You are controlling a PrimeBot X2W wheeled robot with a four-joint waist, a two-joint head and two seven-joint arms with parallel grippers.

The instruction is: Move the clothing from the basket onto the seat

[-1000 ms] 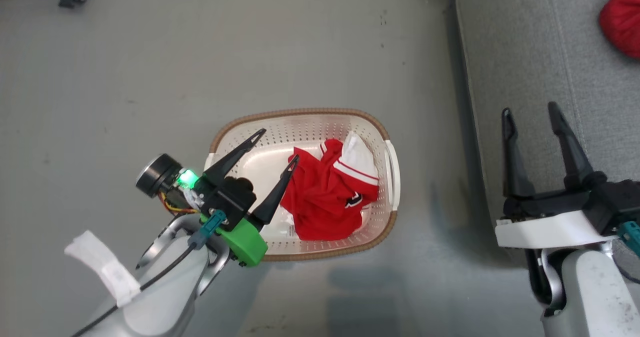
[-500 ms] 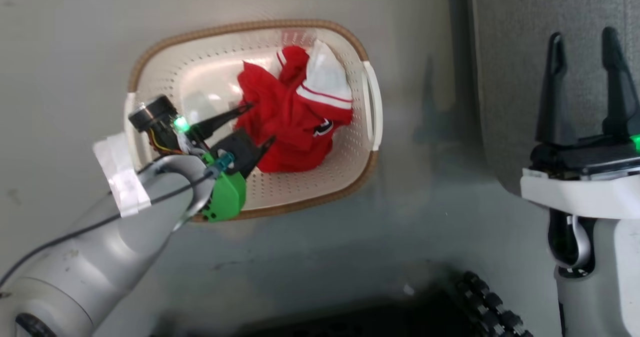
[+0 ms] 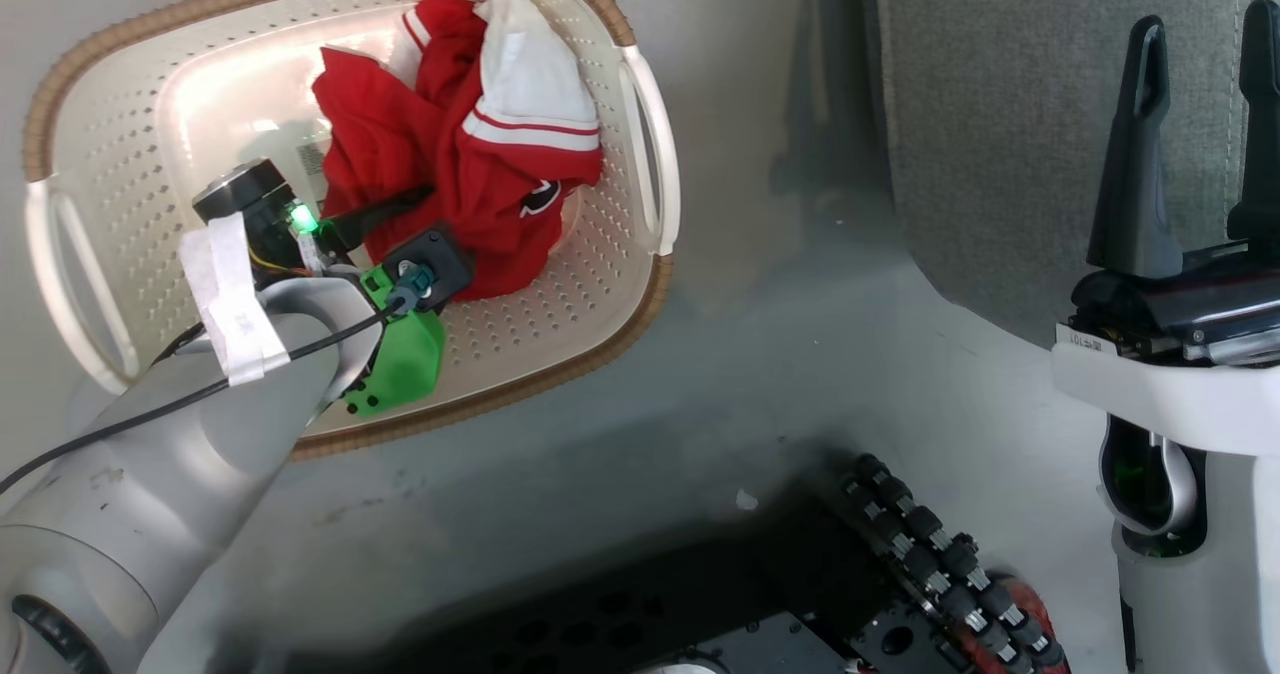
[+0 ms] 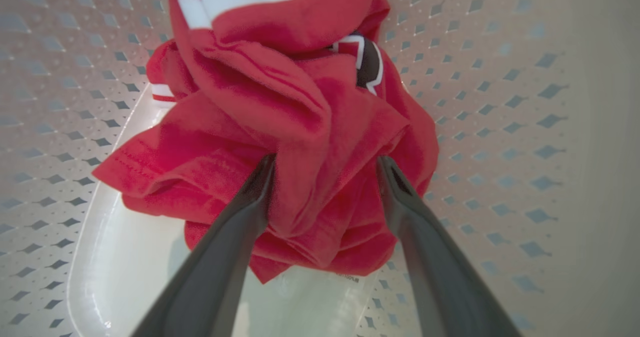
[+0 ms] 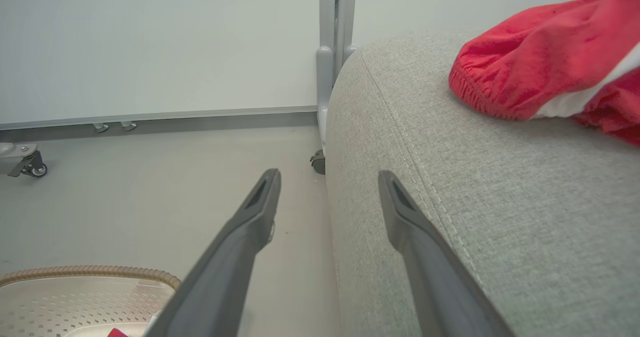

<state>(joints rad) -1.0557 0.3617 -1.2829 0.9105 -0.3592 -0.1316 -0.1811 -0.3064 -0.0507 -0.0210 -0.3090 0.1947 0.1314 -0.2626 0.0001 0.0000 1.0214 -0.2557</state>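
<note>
The laundry basket (image 3: pixel 590 304) sits at 10 o'clock in my head view, long side running almost 9 to 3. My left gripper (image 4: pixel 326 162) is down inside it, fingers spread wide, with a fold of the red jersey (image 3: pixel 480 184) between them. The bunched jersey lies 12 to 6, white end at 12. The grey seat (image 3: pixel 1000 104) is at 2 o'clock. My right gripper (image 3: pixel 1205 16) points to 12, spread, holding nothing. More red clothing (image 5: pixel 540 67) lies on the seat.

A crumpled red jersey (image 3: pixel 450 154) with a white panel and dark logo lies in the cream perforated basket (image 3: pixel 110 184), toward its seat-side handle. Another red garment (image 5: pixel 540 72) rests on the grey seat (image 5: pixel 450 187), near its rounded edge.
</note>
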